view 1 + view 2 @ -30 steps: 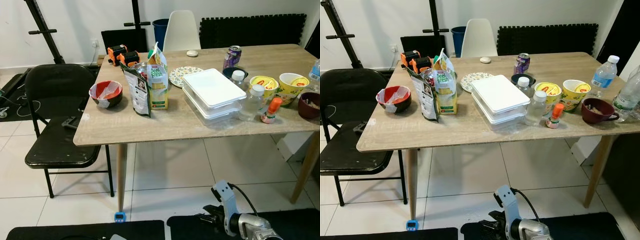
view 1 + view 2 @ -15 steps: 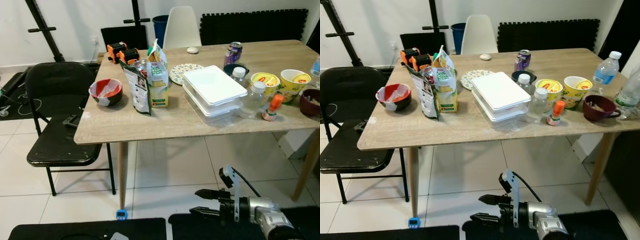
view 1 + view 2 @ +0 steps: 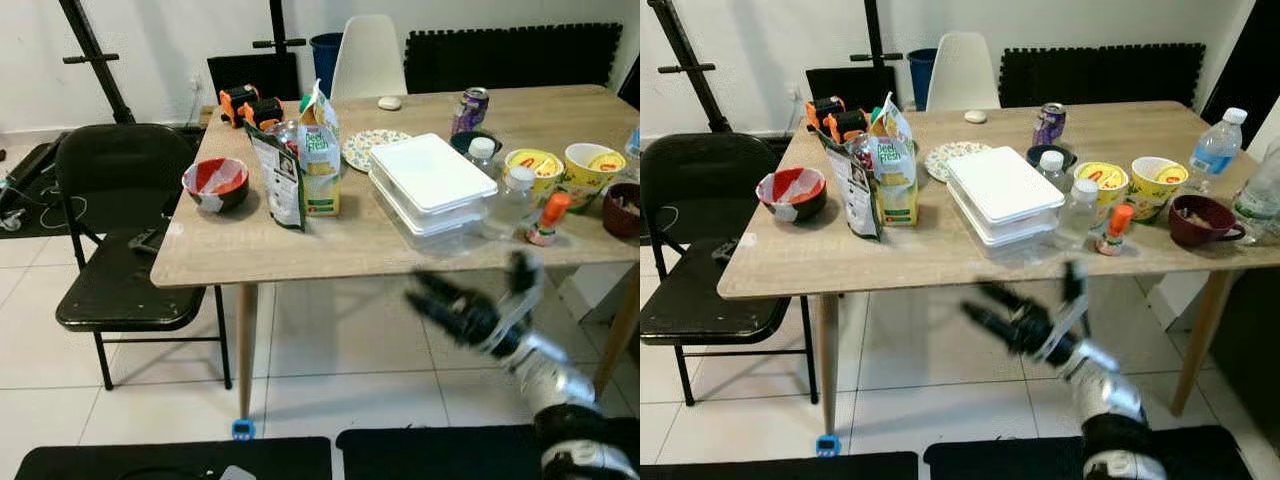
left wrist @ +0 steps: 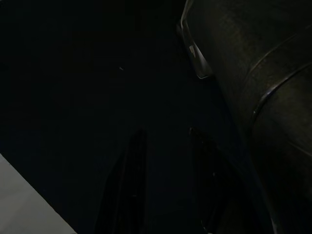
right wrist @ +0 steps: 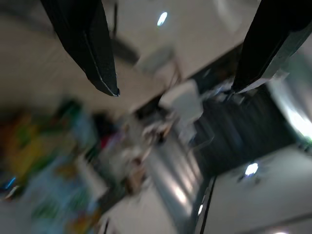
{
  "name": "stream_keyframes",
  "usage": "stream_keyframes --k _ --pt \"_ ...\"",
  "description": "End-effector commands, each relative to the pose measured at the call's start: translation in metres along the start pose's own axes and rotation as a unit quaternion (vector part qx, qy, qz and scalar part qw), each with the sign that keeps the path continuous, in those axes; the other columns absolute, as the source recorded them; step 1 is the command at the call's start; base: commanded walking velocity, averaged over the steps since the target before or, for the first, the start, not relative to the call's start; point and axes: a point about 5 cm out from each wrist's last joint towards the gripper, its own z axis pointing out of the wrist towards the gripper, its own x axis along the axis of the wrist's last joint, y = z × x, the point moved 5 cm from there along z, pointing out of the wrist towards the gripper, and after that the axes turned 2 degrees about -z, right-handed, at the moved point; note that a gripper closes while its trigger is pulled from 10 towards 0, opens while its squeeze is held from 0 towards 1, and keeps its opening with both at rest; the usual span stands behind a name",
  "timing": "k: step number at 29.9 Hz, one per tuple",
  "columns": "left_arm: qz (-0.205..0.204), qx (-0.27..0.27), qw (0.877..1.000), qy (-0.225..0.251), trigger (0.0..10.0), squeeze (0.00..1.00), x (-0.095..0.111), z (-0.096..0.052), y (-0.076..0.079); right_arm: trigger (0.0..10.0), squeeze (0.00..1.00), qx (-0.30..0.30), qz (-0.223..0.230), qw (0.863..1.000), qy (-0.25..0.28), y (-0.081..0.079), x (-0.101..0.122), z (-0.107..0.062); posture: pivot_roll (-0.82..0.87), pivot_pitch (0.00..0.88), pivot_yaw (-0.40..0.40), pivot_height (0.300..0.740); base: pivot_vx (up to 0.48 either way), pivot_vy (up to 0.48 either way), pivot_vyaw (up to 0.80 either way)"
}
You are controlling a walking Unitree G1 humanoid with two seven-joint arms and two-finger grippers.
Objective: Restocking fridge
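Hovering blurred in front of worktop's [image 3: 300,245] near edge, right hand [image 3: 440,305] was released, fingers spread, grasping nothing. Juice carton [image 3: 320,165] stood upright toward worktop's left end, just beside stacked white containers [image 3: 430,180]. Left hand [image 4: 168,183] in darkness, fingers apart.

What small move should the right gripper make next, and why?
Probably reach forward over the table edge. The right gripper, fingers open and holding nothing, sits blurred higher than the tabletop in front of the stacked white containers, so it must cross the edge before it can reach any item.
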Motion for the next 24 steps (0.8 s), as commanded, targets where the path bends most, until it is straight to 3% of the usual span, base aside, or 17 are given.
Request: stream_keyframes --k 1,3,9,10,15,16,17,19,20,24 --pt "0.003 0.007 0.995 0.104 10.0 0.00 0.065 -0.003 -0.004 10.0 0.00 -0.013 -0.011 0.999 0.032 0.000 0.019 0.001 -0.03 0.000 0.009 0.740 0.000 0.000 0.00" --pt "0.004 0.007 0.995 0.104 10.0 0.00 0.066 -0.003 -0.005 10.0 0.00 -0.018 -0.038 0.998 0.054 -0.002 0.038 0.005 -0.03 0.000 0.010 0.740 0.000 0.000 0.00" --pt "0.009 0.006 0.994 0.107 10.0 0.00 0.069 -0.004 -0.004 10.0 0.00 -0.139 -0.129 0.976 0.110 0.029 0.094 0.012 -0.03 0.000 0.013 0.740 0.000 0.000 0.00" --pt "0.009 0.006 0.994 0.107 10.0 0.00 0.069 -0.004 -0.004 10.0 0.00 -0.139 -0.129 0.976 0.110 0.029 0.094 0.012 -0.03 0.000 0.013 0.740 0.000 0.000 0.00" --pt "0.009 0.005 0.994 0.107 10.0 0.00 0.069 -0.004 -0.003 10.0 0.00 -0.244 -0.199 0.937 0.151 0.048 0.143 0.012 -0.03 0.000 0.010 0.740 0.000 0.000 0.00" --pt "0.008 0.005 0.994 0.107 10.0 0.00 0.069 -0.004 -0.003 10.0 0.00 -0.266 -0.218 0.928 0.146 0.052 0.147 0.012 -0.03 0.000 0.009 0.740 0.000 0.000 0.00" --pt "0.008 0.005 0.994 0.107 10.0 0.00 0.069 -0.004 -0.003 10.0 0.00 -0.266 -0.218 0.928 0.146 0.052 0.147 0.012 -0.03 0.000 0.009 0.740 0.000 0.000 0.00" --pt "0.006 0.004 0.994 0.106 10.0 0.00 0.068 -0.003 -0.002 10.0 0.00 -0.314 -0.245 0.908 0.134 0.060 0.155 0.009 -0.02 0.000 0.006 0.740 0.000 0.000 0.00" --pt "0.006 0.004 0.994 0.106 10.0 0.00 0.068 -0.003 -0.002 10.0 0.00 -0.314 -0.245 0.908 0.134 0.060 0.155 0.009 -0.02 0.000 0.006 0.740 0.000 0.000 0.00" --pt "0.003 0.004 0.995 0.103 10.0 0.00 0.064 -0.003 -0.001 10.0 0.00 -0.382 -0.279 0.874 0.110 0.074 0.164 0.004 -0.02 0.000 0.006 0.740 0.000 0.000 0.00"
